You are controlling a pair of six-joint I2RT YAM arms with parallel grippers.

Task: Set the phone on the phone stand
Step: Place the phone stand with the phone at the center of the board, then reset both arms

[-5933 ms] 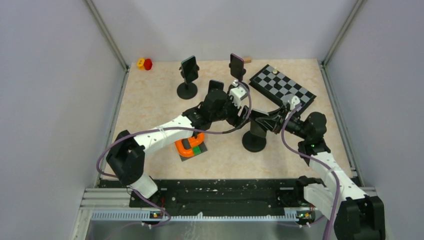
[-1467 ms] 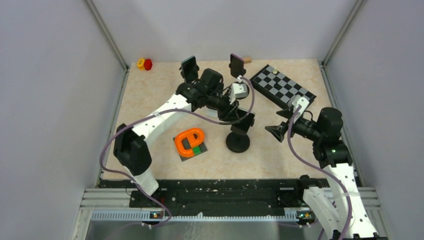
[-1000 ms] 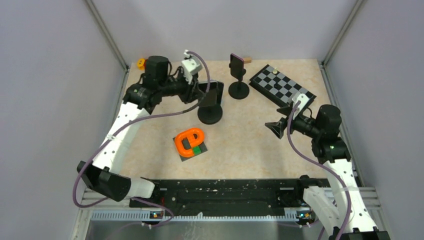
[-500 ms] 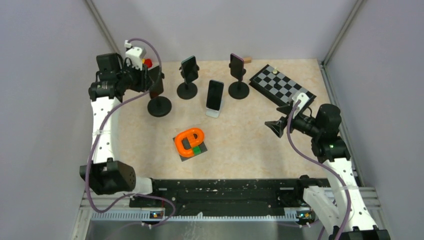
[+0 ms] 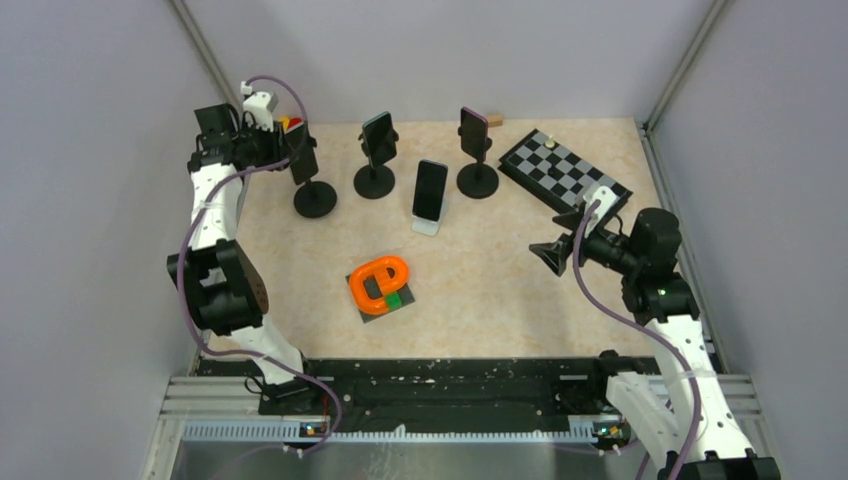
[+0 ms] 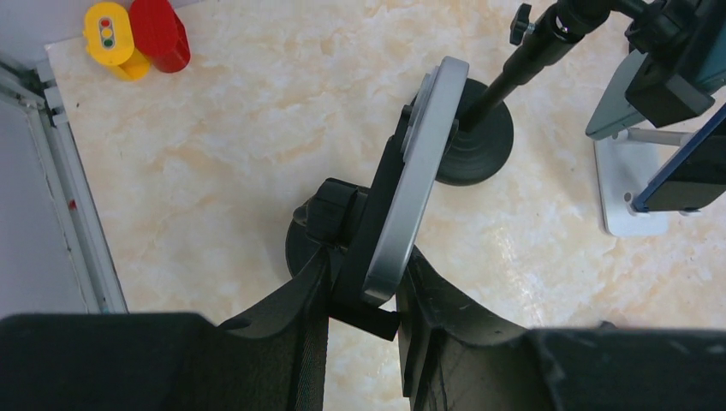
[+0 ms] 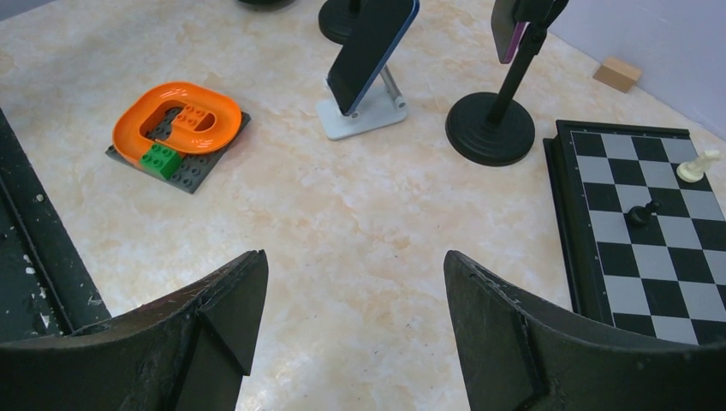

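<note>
Top external view: at the far left of the tabletop (image 5: 500, 290) we see the stand (image 5: 314, 198) with the phone (image 6: 419, 171) clamped in it, and our left tool (image 6: 364, 282) closed around the phone. Our right tool (image 7: 351, 264) hangs open and empty. We judge placement nearly done; next, release and withdraw without tipping it.

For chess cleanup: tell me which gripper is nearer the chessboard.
Right. The right gripper hovers just short of the chessboard; the left gripper holds a phone in the far-left corner.
</note>
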